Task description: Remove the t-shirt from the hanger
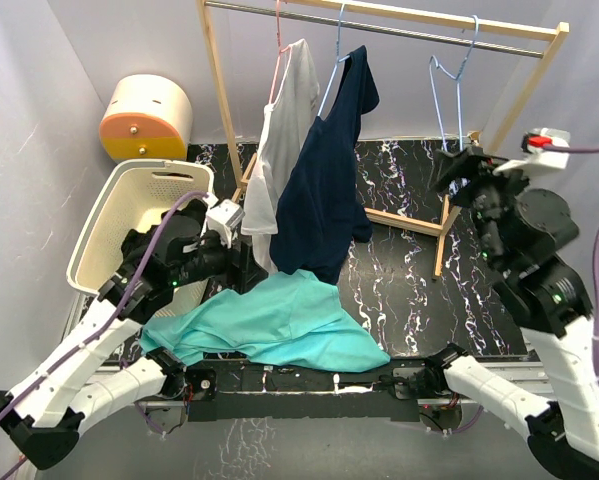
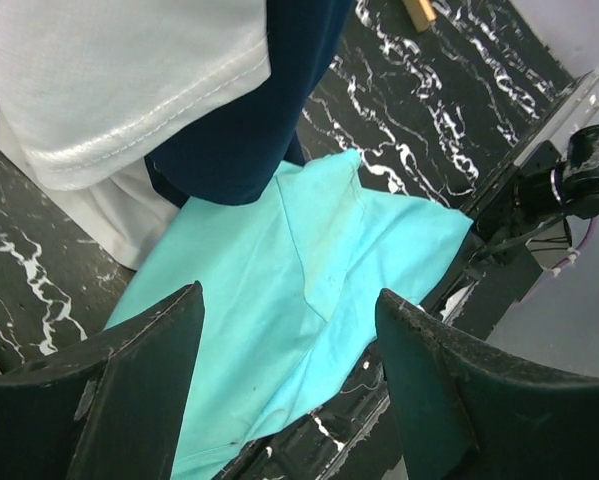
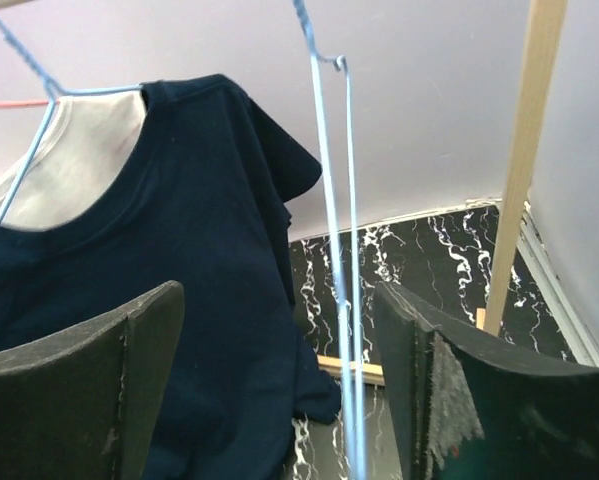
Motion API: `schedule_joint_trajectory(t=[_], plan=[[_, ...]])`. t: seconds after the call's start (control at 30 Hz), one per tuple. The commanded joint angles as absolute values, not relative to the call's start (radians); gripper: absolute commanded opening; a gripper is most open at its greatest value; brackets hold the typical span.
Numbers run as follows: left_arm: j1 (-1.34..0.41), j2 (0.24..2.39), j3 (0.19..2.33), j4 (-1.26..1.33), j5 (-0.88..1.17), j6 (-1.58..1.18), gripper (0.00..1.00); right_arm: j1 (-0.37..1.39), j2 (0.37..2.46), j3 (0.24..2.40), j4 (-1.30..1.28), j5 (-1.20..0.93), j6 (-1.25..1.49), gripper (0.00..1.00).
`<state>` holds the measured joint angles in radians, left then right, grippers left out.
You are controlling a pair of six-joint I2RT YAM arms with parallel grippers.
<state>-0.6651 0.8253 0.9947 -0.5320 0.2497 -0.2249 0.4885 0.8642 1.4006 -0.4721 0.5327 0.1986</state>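
Right tool (image 3: 276, 290) wide, straddling the bare hanger (image 3: 323, 200); left tool (image 2: 289, 295) wide, empty, over teal shirt (image 1: 269, 320) lying on table (image 1: 399, 200), down-left of that hanger.

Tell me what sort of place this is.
Probably a mock laundry corner in a robot test booth: a wooden clothes rack holding a navy t-shirt, a cream laundry basket, all on a black marbled tabletop.
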Motion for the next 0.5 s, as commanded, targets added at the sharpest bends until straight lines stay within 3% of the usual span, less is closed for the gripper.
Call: schedule_joint_trajectory(t=[0.0, 0.17, 0.33, 0.47], plan=[[-0.669, 0.873, 0.953, -0.516, 0.283, -0.265, 0.69, 0.491, 0.788, 1.441, -0.685, 0.392, 0.27, 0.84], [-0.669, 0.902, 0.85, -0.422, 0.332, -0.361, 0.7, 0.491, 0.637, 1.361, -0.845, 0.231, 0.337, 0.98], [-0.692, 0.981, 0.764, -0.335, 0.374, -0.47, 0.77, 0.49, 0.478, 1.243, -0.903, 0.054, 0.392, 0.98], [-0.797, 1.004, 0.732, -0.345, 0.192, -0.485, 0.85, 0.489, 0.412, 1.196, -0.92, 0.025, 0.436, 0.98]])
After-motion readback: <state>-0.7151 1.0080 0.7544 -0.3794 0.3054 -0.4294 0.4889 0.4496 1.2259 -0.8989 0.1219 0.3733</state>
